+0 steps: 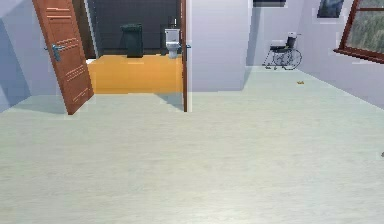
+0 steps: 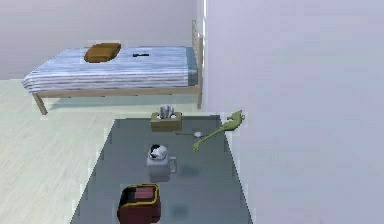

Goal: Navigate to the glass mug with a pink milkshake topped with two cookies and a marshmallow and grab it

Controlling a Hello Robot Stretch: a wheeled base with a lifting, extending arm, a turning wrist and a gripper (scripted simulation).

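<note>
in the forward view, at ten o'clock, a brown door [image 1: 63, 50] stands open beside a doorway onto an orange floor [image 1: 135, 72]. beyond it, near twelve o'clock, are a dark bin [image 1: 131, 40] and a white toilet [image 1: 173, 40]. at two o'clock a wheelchair [image 1: 283, 53] sits by the far wall, with a dark-framed window [image 1: 363, 30] further toward three.

in the arm side view, a dark grey surface [image 2: 110, 180] spreads across the lower half. just below centre stands the mug [image 2: 160, 160], pale, topped with white and dark lumps; no pink can be made out. at twelve o'clock from it sits a small tan box [image 2: 167, 121], at two o'clock a green stalk-like thing [image 2: 222, 130], and at six o'clock a reddish-brown basket [image 2: 140, 203]. a bed [image 2: 115, 70] with a striped blue cover lies at eleven o'clock. the state of the gripper's fingers cannot be told.
</note>
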